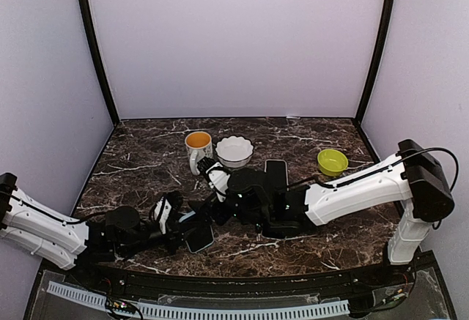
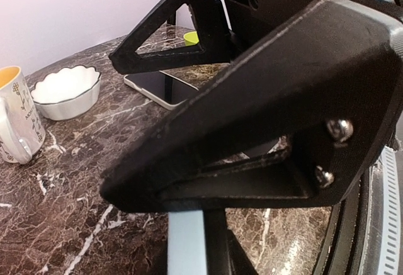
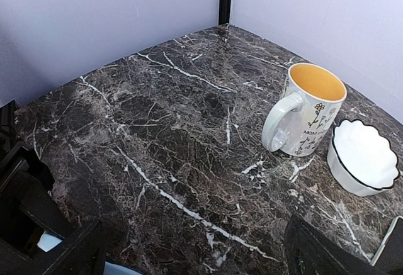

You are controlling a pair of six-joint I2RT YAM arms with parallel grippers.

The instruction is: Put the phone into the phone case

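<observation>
Lavender walls, dark marble table (image 1: 132, 166). The left gripper (image 1: 180, 226) is clenched on what looks like the light-blue phone case (image 2: 186, 243), well in front of the white bowl (image 1: 234, 150). The phone (image 1: 275, 172) lies flat just right of that bowl. The right gripper (image 3: 189, 259) is spread wide and empty, in front of the bowl. Risks: the thin edge grip lets the case twist or slip, and the right arm clips the bowl reaching for the phone.

Left arm (image 1: 44, 228): lies low along the lower left of the frame, reaching toward centre. Left end effector (image 1: 182, 225): jaws drawn narrow, clamped on the edge of a pale-blue slab (image 2: 186, 243). Right arm (image 1: 352, 192): extends from the right edge to centre. Right end effector (image 1: 210, 192): jaws spread fully apart.
</observation>
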